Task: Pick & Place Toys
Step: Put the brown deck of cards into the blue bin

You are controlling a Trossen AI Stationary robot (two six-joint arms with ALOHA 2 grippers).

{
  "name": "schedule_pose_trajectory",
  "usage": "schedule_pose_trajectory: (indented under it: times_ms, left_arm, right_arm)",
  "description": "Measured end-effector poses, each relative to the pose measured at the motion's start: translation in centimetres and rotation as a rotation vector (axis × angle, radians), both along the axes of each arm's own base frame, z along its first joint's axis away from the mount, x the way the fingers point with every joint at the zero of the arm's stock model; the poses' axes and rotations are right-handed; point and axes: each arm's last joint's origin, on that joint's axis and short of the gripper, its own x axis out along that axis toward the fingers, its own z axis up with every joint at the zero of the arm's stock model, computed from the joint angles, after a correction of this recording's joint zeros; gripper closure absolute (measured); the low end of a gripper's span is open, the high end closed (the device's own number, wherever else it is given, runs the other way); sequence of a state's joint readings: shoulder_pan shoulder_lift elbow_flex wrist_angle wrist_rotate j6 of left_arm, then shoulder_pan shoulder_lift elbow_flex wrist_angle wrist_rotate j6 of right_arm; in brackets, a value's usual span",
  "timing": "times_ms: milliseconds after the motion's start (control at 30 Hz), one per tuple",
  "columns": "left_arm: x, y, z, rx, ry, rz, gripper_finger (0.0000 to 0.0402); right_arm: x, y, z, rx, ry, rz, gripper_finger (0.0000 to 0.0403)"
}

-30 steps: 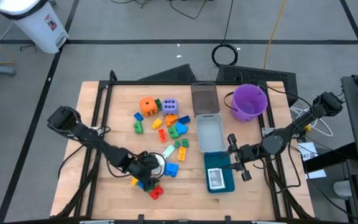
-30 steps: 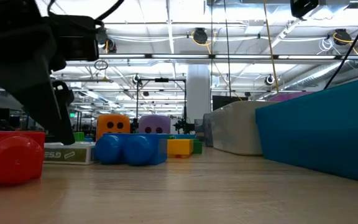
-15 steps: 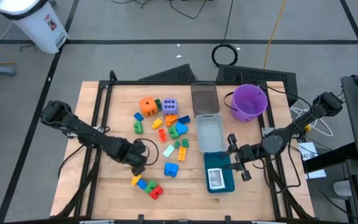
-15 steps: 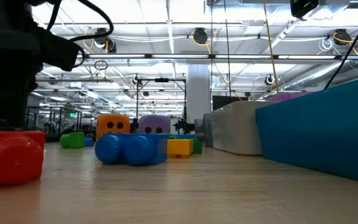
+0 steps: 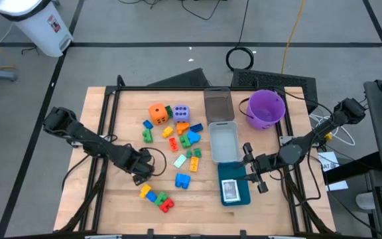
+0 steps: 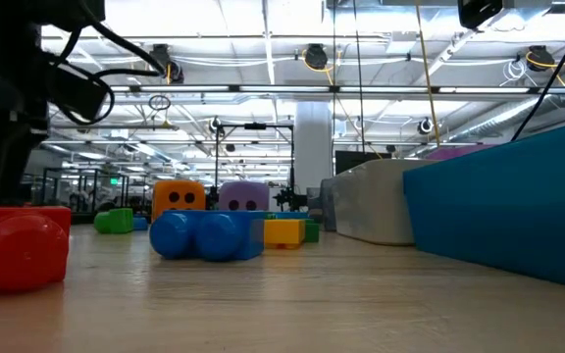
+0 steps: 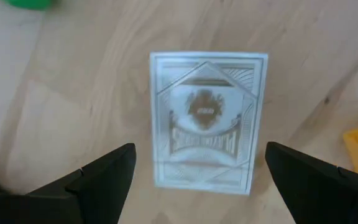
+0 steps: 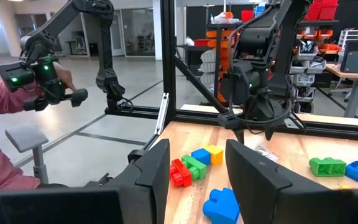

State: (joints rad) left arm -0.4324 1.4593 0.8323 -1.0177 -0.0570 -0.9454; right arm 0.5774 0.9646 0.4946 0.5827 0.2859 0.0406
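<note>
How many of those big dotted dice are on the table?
2: the orange die and the lavender die sit near each other at the far end of the toy pile. None seems hidden.

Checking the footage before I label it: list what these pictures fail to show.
- The card in the left wrist view: its print is blurred, unreadable.
- The teal tray in the low view: its near wall hides the contents.
- The left gripper in the low view: cut off by the edge, only dark arm parts show.

Toys (image 5: 178, 129) lie mid-counter (image 5: 111, 206); tray (image 5: 244, 194) at their right, bucket (image 5: 266, 109) in the far right corner.
</note>
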Motion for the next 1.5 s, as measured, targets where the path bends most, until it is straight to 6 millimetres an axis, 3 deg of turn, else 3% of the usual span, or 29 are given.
schedule_pose_trajectory:
  times_ms: [400,600,767,933,1167,1367,1500]
  left_arm:
    - [-1.6,0.5,-3.6,-0.087,0.012,-0.038,0.0034]
    - [-1.4,0.6,-4.5,-0.078,-0.081,-0.026,0.0034]
    - [-1.3,0.6,-4.6,-0.065,-0.100,-0.076,0.0039]
    - [-1.3,0.6,-4.6,-0.069,-0.092,-0.037,0.0088]
    - [-0.6,0.4,-3.8,-0.068,-0.102,-0.051,0.0088]
    - [1.4,0.2,-2.3,0.060,-0.270,-0.077,0.0088]
    - [2.5,-0.3,-1.2,0.028,-0.334,-0.134,0.0088]
  right_arm:
    - [0.0,0.0,0.0,0.000,0.001,0.000,0.0273]
    - [0.0,0.0,0.0,-0.001,0.001,0.000,0.0273]
    - [0.0,0.0,0.0,0.000,0.000,0.000,0.0273]
    - [0.0,0.0,0.0,0.000,0.001,0.000,0.0273]
    - [0.0,0.0,0.0,0.000,0.000,0.000,0.0273]
    - [0.1,0.1,-0.1,-0.002,-0.002,-0.002,0.0273]
    - [0.6,0.3,-0.4,-0.016,-0.009,-0.003,0.0273]
